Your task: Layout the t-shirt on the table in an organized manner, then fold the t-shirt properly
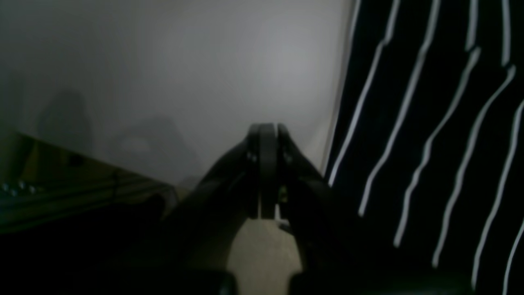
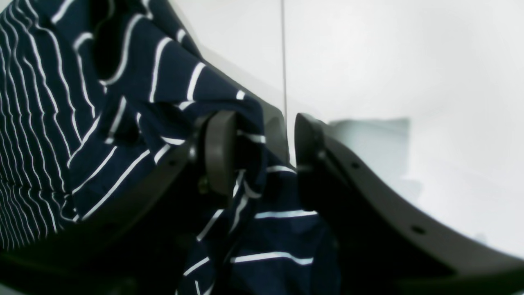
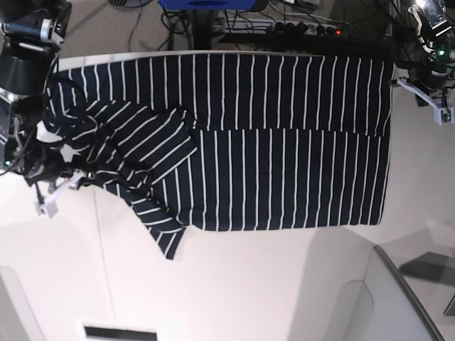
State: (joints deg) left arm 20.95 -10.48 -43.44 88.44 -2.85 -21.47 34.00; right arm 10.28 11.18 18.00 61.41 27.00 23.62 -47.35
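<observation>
The shirt (image 3: 284,149) lay along the far edge of the tabletop (image 3: 249,284), its long axis running side to side in the base view, the body flat and partly folded at the middle, while the end toward that view's left was bunched, with a sleeve flopped diagonally toward the near edge. That rumpled end was the one that mattered: it sat right at the right gripper (image 2: 262,155), and in the right wrist view a fold of striped cloth ran between the two fingers (image 2: 219,151), which stood part-way apart with the fabric against the one finger and a gap to the other, so I judged the pinch not yet made. The left gripper (image 1: 268,172) hung at the opposite end, just beside the shirt's straight hem near the far corner, its fingers pressed together on nothing. The right arm was plainly nearer the untidy part, and any next pull would likely run outward along the shirt's length.
</observation>
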